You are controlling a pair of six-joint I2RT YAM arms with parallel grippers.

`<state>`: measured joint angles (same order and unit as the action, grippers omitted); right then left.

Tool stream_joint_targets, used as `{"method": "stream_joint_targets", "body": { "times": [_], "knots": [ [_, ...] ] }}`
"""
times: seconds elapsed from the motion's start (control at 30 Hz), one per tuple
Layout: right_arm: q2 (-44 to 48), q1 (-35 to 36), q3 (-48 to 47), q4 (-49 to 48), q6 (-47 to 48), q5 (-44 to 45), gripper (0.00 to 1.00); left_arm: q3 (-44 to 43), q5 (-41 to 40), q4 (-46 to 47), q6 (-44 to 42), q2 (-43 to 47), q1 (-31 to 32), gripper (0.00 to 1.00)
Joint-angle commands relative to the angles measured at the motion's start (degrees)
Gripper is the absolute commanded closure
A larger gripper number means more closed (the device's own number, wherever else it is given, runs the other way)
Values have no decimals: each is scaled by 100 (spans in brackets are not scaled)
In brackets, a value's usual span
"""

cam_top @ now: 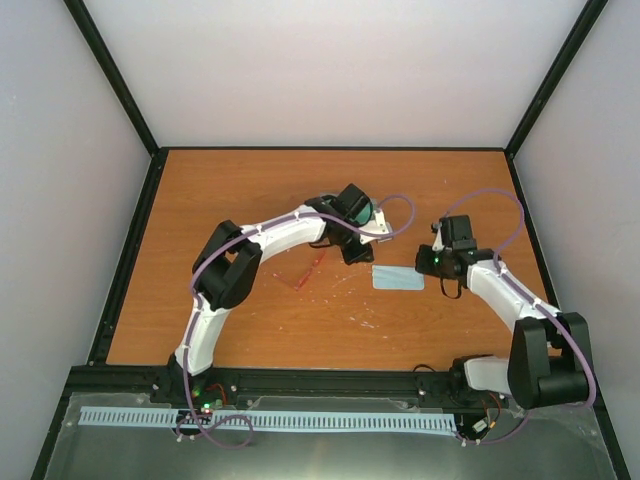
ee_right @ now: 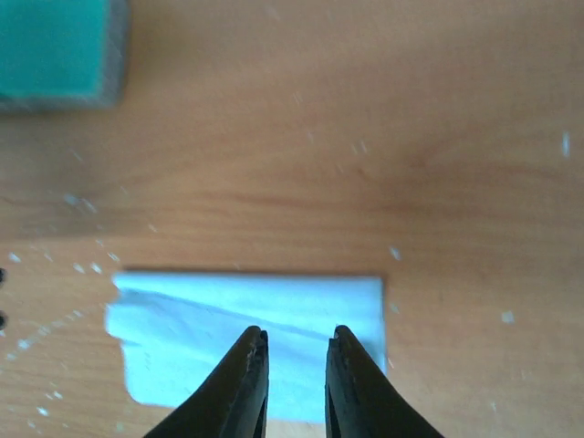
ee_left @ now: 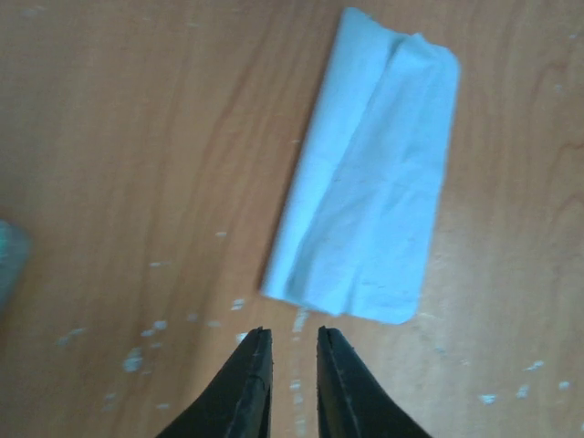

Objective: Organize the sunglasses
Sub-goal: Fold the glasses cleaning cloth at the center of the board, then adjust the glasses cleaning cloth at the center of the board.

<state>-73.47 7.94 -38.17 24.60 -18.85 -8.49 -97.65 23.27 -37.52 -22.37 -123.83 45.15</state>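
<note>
The sunglasses [cam_top: 308, 269], a thin red-pink frame, lie on the table under the left arm's forearm, left of the cloth; neither wrist view shows them. The light blue cloth [cam_top: 398, 279] lies folded into a flat rectangle. My left gripper [cam_top: 357, 256] hovers just left of the cloth [ee_left: 374, 182]; its jaws [ee_left: 293, 333] stand a little apart and empty. My right gripper [cam_top: 425, 262] hangs over the cloth's right end [ee_right: 246, 315], with its jaws [ee_right: 297, 333] a little apart and empty. The grey case [cam_top: 366, 212] with green inside lies behind the left wrist, partly hidden.
The case's green inside also shows at the top left of the right wrist view [ee_right: 55, 50]. The wooden table [cam_top: 250, 190] carries small white specks. Black frame rails run along the table's edges, with grey walls behind.
</note>
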Motion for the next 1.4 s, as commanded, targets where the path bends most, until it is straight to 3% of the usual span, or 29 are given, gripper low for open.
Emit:
{"method": "stream_joint_targets", "body": {
  "times": [0.0, 0.23, 0.37, 0.47, 0.67, 1.1, 1.37],
  "knots": [
    [-192, -23, -477, -145, -87, -165, 80, -417, -201, 11, -195, -137, -280, 87],
    [-1023, -21, -812, -98, -115, 352, 75, -484, 72, 222, -600, -382, -357, 83],
    [-1080, 41, -920, -247, 79, -263, 94, -402, 82, 238, -625, -384, -378, 84],
    [-1101, 288, -991, -293, 217, -644, 97, -332, 203, 200, -577, -373, -380, 84],
    [-1503, 731, -1032, -338, 177, -936, 97, -299, 339, 228, -426, -379, -376, 86],
    [-2394, 1009, -1324, -355, 216, -1073, 97, -182, 263, 245, -454, -271, -436, 87],
    [-2238, 1109, -1136, -187, 230, -1243, 97, -80, 244, 274, -411, -213, -446, 88]
  ]
}}
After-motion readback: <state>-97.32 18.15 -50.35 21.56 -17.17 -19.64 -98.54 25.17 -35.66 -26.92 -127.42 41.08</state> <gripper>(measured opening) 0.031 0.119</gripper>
